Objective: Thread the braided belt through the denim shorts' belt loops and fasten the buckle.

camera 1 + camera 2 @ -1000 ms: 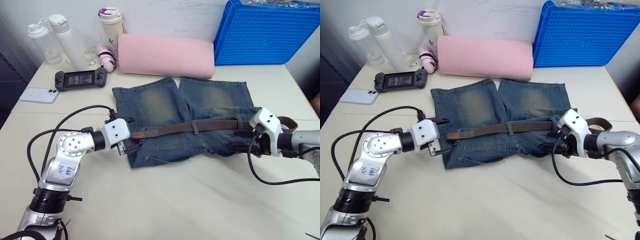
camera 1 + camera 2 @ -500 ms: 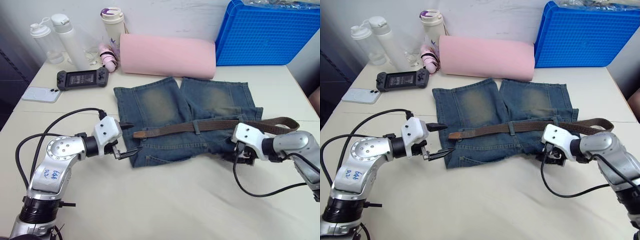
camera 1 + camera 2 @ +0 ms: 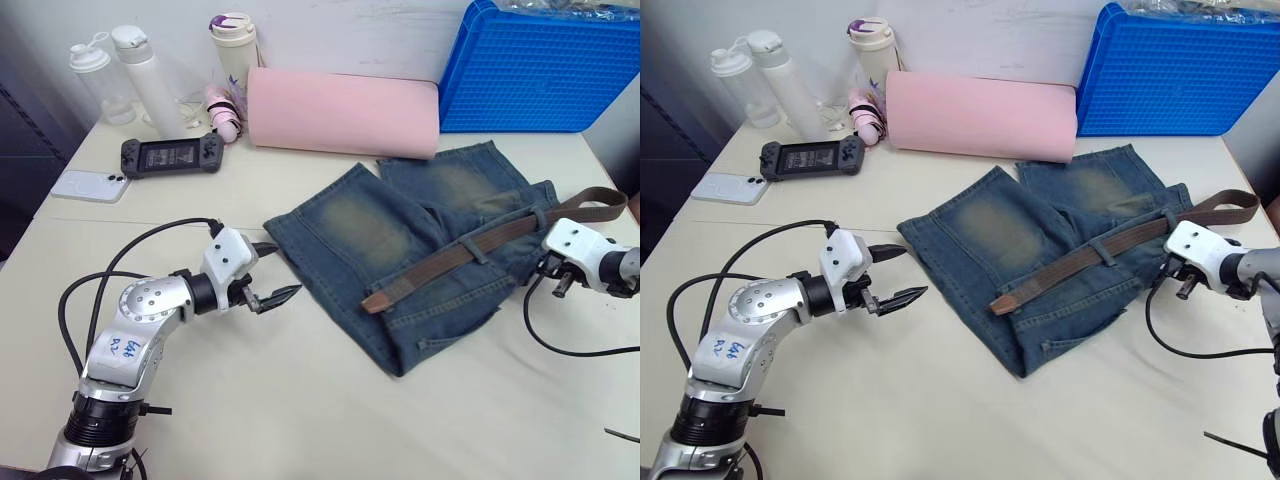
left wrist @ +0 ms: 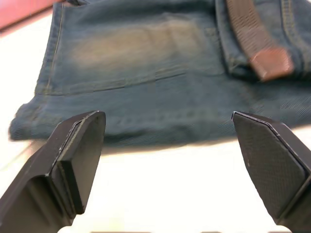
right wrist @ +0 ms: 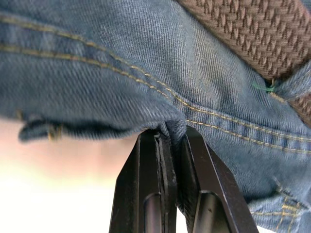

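The denim shorts (image 3: 400,235) lie slantwise on the table with the braided belt (image 3: 455,258) running through a belt loop (image 3: 1096,246) on the waistband. The belt's plain tip (image 3: 375,301) points toward the table's front; its other end curls past the shorts at the right (image 3: 598,203). I cannot make out the buckle. My right gripper (image 5: 167,135) is shut on a fold of the shorts' waistband edge at their right side (image 3: 547,264). A short way left of the shorts, my left gripper (image 3: 284,269) stands open over the table, holding nothing.
A pink roll (image 3: 343,110) and a blue crate (image 3: 545,65) line the back. Bottles (image 3: 140,75), a game controller (image 3: 170,155) and a phone (image 3: 88,185) sit at the back left. Black cables loop beside both arms.
My right gripper shut on the shorts' edge and dragged it right, swinging shorts and belt onto a diagonal. The left gripper, still open, is now off the cloth.
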{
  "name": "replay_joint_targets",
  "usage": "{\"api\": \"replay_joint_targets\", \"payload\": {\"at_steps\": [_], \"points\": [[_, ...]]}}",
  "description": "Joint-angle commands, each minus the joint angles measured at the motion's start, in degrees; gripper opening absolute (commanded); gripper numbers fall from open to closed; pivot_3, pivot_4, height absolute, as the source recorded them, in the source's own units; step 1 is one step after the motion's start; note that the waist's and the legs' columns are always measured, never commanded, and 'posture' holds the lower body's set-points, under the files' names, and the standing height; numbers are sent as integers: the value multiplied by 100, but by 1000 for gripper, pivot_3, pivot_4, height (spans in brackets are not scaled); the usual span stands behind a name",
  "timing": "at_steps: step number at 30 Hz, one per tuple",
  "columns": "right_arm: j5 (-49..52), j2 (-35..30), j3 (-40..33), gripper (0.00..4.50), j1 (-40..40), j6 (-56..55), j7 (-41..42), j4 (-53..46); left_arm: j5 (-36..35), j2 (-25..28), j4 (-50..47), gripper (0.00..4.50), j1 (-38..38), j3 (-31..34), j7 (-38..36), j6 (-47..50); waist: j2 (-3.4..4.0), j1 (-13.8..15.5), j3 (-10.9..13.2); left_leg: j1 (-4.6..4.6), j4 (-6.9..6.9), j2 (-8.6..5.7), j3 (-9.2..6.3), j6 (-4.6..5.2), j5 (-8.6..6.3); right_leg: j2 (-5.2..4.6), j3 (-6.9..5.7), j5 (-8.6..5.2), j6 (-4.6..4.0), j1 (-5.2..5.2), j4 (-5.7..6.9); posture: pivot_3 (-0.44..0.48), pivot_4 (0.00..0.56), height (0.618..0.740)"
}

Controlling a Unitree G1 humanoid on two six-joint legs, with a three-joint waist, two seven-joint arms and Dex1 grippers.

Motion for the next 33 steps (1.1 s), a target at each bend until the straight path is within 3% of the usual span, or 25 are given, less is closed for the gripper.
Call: {"api": "replay_joint_targets", "payload": {"at_steps": [1,7,9,11,14,17,21,26,33], "points": [[170,-41,-403,911,116,96,65,-48,-50,-38,19,4500,-94,-31,60,-33,0,1,0,0,1,0,1,0,0,0,0,0,0,2,-3,0,150,740],[640,-596,-1233,3802,806,410,484,-1137,-80,-128,310,4500,-336,-249,-114,-184,5,17,0,-1,6,0,3,0,0,-1,-3,0,0,4,-2,0,150,740],[902,-755,-1584,4454,1125,844,658,-1631,-105,-164,438,4500,-471,-298,-198,-245,16,19,0,-1,6,0,6,0,0,-1,-3,0,0,3,-2,0,150,740],[1327,-732,-2024,4454,1588,1563,780,-2366,-135,-200,554,4500,-578,-342,-289,-286,18,22,-1,-1,5,3,6,0,0,0,-4,0,0,3,-2,0,150,740],[2658,-214,-3023,4454,2003,3539,479,-3838,-172,-220,612,4500,-649,-397,-414,-300,16,-8,0,0,5,11,8,-2,-1,4,-8,0,1,5,-3,0,150,740],[4061,720,-3851,4454,2000,5253,-434,-5138,-230,-232,608,4500,-667,-409,-493,-258,15,-27,1,1,10,21,12,-7,-1,8,-10,1,1,4,2,0,150,740],[5697,2019,-4272,4454,2098,6925,-1752,-6373,-207,-219,659,4500,-722,-488,-584,-272,15,30,1,1,10,23,3,-13,0,10,-12,2,0,3,6,0,150,740],[7140,2923,-4356,4454,2476,7932,-2978,-6750,-207,-183,673,4500,-761,-496,-628,-251,15,63,0,-2,6,4,-17,-6,-3,0,-11,4,-3,2,8,0,150,740],[7787,2982,-4221,4454,2759,7920,-3715,-6394,-104,-18,548,4500,-651,-526,-650,-243,16,0,0,0,5,0,-13,-1,-6,0,-7,4,-4,0,10,0,150,740]]}}
